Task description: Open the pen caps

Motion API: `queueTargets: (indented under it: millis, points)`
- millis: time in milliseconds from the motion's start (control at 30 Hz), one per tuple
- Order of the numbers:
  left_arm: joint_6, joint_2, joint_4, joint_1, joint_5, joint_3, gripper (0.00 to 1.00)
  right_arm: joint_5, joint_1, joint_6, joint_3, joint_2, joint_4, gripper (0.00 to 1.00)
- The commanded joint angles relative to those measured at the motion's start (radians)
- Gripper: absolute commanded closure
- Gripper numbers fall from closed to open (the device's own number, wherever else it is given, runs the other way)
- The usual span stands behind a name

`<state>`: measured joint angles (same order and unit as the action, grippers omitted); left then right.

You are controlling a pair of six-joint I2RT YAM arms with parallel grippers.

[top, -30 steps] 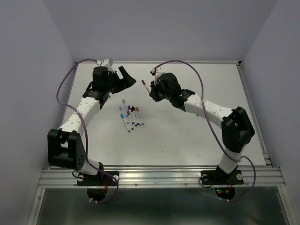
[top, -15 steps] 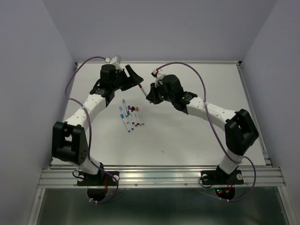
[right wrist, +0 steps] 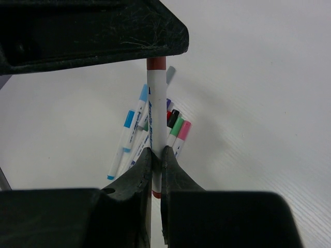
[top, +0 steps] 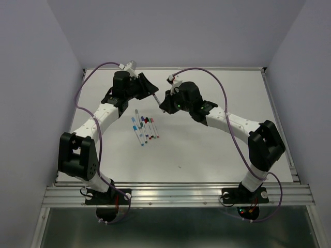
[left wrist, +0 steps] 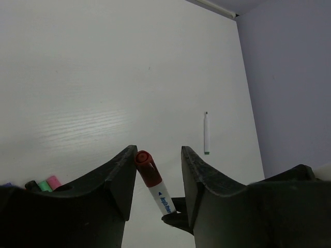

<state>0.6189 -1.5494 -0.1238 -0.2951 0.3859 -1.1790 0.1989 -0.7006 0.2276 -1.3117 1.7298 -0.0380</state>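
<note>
My right gripper [right wrist: 155, 153] is shut on the lower barrel of a white pen [right wrist: 155, 111] and holds it up off the table. The pen's red cap [left wrist: 146, 168] sits between the jaws of my left gripper [left wrist: 159, 152]. It touches the left finger, and a gap shows on the right side, so the left gripper is open. From above, the two grippers meet at the back middle of the table, left [top: 149, 89] and right [top: 163, 101]. Several more capped pens [top: 145, 127] lie in a loose bunch on the table below them.
One lone white pen [left wrist: 207, 133] with a green tip lies apart from the bunch on the white table [top: 217, 150]. Purple cables loop over both arms. Walls close the table in on the left, back and right.
My left gripper has swung right to the raised pen, and its jaws have narrowed around the red cap. The right gripper, still holding the pen, has shifted slightly left.
</note>
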Motion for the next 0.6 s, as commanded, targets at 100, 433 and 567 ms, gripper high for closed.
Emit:
queueTargets:
  millis: [100,433,567]
  points:
    - [-0.007,0.015,-0.050,-0.010,0.022,-0.045,0.60,-0.019,-0.004,0.003,-0.046,-0.023,-0.076,0.99]
    - [-0.021,0.034,-0.054,-0.010,-0.013,-0.030,1.00,-0.007,-0.004,0.001,-0.089,0.005,-0.083,0.99]
    - [-0.033,0.061,-0.063,0.008,-0.149,-0.033,1.00,0.039,-0.004,0.013,-0.035,-0.015,-0.083,0.99]
